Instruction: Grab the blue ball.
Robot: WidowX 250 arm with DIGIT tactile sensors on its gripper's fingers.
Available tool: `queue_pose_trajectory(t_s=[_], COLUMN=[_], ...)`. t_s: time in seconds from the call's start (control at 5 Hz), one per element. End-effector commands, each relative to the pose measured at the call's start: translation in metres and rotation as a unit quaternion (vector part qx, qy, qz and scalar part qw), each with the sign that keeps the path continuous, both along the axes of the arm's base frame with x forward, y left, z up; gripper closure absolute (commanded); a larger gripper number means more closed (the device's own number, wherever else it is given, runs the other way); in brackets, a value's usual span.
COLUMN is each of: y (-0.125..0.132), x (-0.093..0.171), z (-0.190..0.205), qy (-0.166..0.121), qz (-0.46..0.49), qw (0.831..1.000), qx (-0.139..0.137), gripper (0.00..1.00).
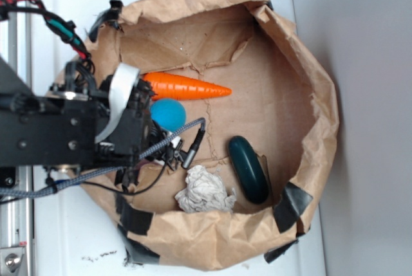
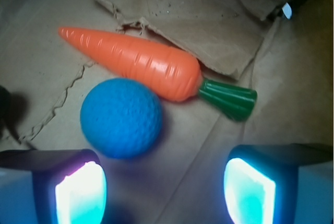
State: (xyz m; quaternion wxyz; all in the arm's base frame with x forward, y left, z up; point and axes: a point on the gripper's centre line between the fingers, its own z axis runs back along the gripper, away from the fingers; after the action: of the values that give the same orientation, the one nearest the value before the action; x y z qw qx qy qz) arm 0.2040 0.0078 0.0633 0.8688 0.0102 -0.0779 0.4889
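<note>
Gripper [image 2: 164,185] is seen wide open in the wrist view, nothing held; both lit pads [image 2: 81,192] sit at the bottom edge with bare cardboard between them. Approach step is judged in hand: the grasp is not yet made.

Paper-lined bin [image 1: 322,96] holds everything. In the exterior view the arm covers its 9 o'clock side, with the blue ball [image 1: 168,114] showing just past the wrist, at 6 o'clock of the carrot [image 1: 187,87]. Cucumber toy [image 1: 248,168] and paper wad [image 1: 205,191] lie apart, toward 4–5 o'clock of the ball.

In the wrist view the ball is off-centre, at 10–11 o'clock of the jaw gap, near the left pad. Next move is judged to need a shift toward the ball, then descent and closure, with the carrot kept clear; whether the two touch cannot be told.

Ball: cyan-blue, matte, finely dimpled, round.
</note>
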Motion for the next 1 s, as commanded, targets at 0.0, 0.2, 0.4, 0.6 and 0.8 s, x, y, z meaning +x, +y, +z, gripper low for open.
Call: queue_pose_trajectory(t_s=[0.0,0.2,0.4,0.6,0.8], y=[0.003,0.003,0.003,0.013,0.023], x=[0.007,0.007,0.007,0.028,0.035], z=[0.017,0.017,0.017,0.006,0.003], qy=[-0.033,-0.033,-0.033,-0.044,-0.061], qz=[-0.001,-0.001,-0.001,0.030,0.043], qw=[0.999,0.999,0.999,0.999,0.997], qx=[-0.002,-0.002,-0.002,-0.006,-0.020], gripper=[0.00,0.00,0.00,0.00,0.00])
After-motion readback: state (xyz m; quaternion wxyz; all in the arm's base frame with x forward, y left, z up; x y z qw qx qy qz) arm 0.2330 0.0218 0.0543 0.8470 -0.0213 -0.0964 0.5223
